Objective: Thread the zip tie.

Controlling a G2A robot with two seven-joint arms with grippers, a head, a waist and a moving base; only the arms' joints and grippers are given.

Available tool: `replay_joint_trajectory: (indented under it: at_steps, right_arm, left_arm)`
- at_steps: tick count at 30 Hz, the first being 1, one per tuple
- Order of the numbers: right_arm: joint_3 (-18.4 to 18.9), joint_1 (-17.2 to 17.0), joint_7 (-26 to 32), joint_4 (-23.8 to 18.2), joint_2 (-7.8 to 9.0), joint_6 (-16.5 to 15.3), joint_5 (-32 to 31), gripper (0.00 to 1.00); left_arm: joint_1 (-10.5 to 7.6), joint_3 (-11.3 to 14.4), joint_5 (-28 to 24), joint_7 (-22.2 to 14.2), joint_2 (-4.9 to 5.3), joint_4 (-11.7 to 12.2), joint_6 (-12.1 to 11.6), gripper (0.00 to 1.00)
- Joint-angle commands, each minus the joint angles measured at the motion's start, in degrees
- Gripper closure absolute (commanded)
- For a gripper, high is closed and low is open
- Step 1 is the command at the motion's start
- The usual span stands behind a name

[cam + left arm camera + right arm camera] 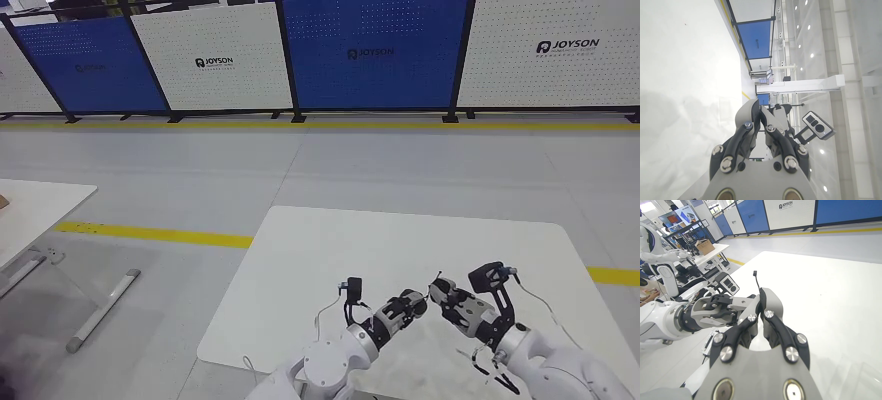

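Right gripper [761, 295] is pressed together on a black zip tie [756, 281], pinching its strap just below the small square head, which stands above the fingertips over the white table [819, 285]. Meeting it tip to tip, the left gripper [759, 108] is also clamped on the tie. The left wrist view gives a thin strap trailing from between the fingers toward the palm, a stretch that the fingers hide in the right wrist view. From the top view the tie is a tiny dark sliver.
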Motion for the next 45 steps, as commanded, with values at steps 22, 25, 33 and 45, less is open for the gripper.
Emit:
replay_joint_trajectory:
  at_steps: [22,25,33,45]
  right_arm:
    - [-0.06,0.00,-0.77,-0.03,0.15,1.64,-0.95,1.00]
    - [-0.17,0.23,-0.78,0.18,0.14,1.80,-0.81,1.00]
    - [-0.29,0.51,-0.72,0.16,0.15,2.34,-1.04,1.00]
    - [-0.42,0.46,-0.53,-0.02,0.22,2.54,-1.42,1.00]
  left_arm:
    - [0.69,-1.33,0.03,1.02,0.08,-0.15,-0.51,0.64]
    - [0.86,-1.56,0.11,1.02,0.12,-0.03,-0.81,0.77]
    - [1.01,-1.73,0.38,0.32,0.20,0.00,-0.57,1.00]
    - [0.68,-0.93,1.00,0.12,0.05,-0.30,-0.12,1.00]
